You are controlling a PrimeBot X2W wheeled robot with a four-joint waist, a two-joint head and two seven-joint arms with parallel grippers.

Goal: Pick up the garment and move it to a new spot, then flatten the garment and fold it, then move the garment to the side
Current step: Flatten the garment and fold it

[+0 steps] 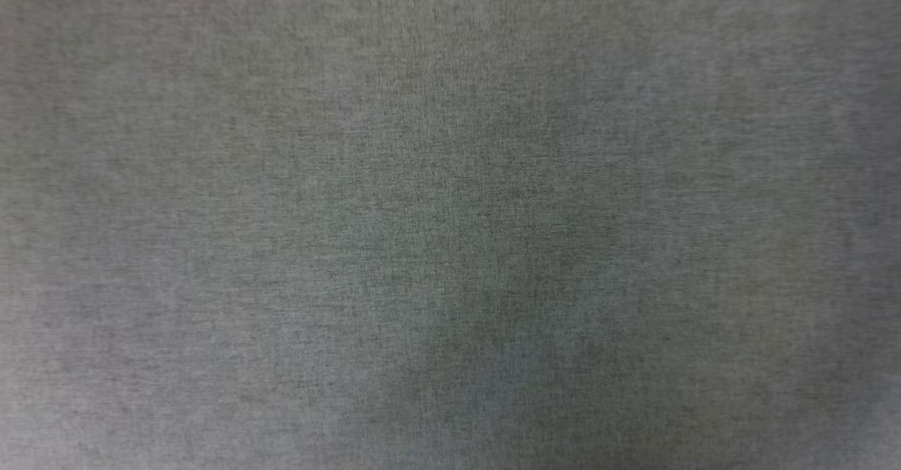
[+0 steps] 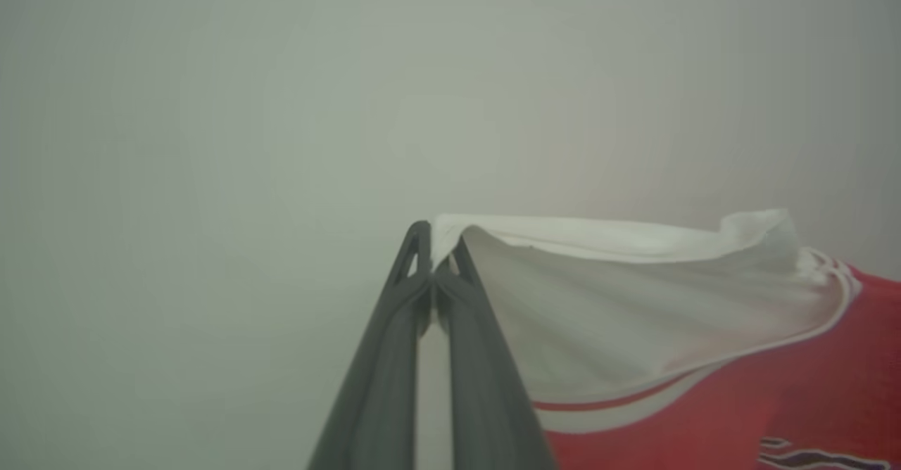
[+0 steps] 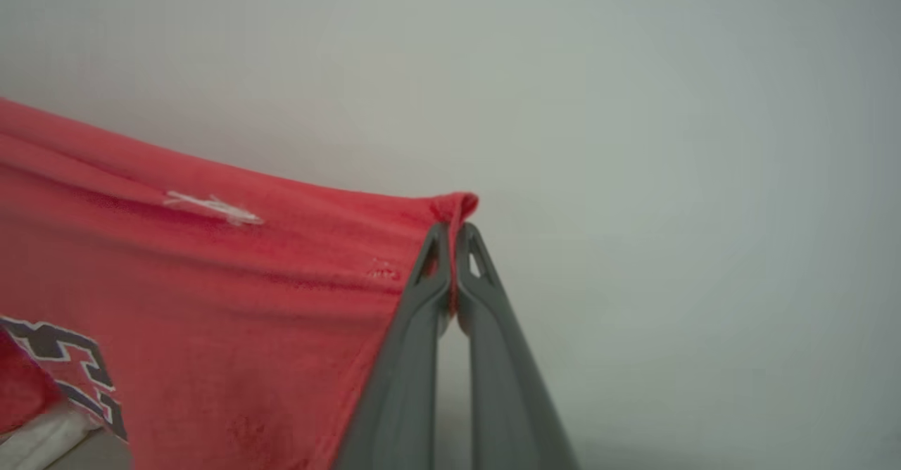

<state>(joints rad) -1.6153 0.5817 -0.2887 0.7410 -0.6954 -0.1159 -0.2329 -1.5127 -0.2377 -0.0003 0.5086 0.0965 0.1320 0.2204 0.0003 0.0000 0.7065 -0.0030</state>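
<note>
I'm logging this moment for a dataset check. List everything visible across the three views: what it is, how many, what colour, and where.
red jersey-style T-shirt: one; red body, white sleeve, red-and-white trim, black white-edged lettering; held at two edges, right side of the left wrist view, left side of the right wrist view.
grey woven-looking surface: one; mottled grey; across the head view, blurred.
pale grey backdrop: pale grey; behind the shirt in both wrist views, too blurred to identify.
left gripper: one; dark grey fingers; bottom centre of the left wrist view, shut on the white sleeve edge.
right gripper: one; dark grey fingers; bottom centre of the right wrist view, shut on a red corner.
</note>
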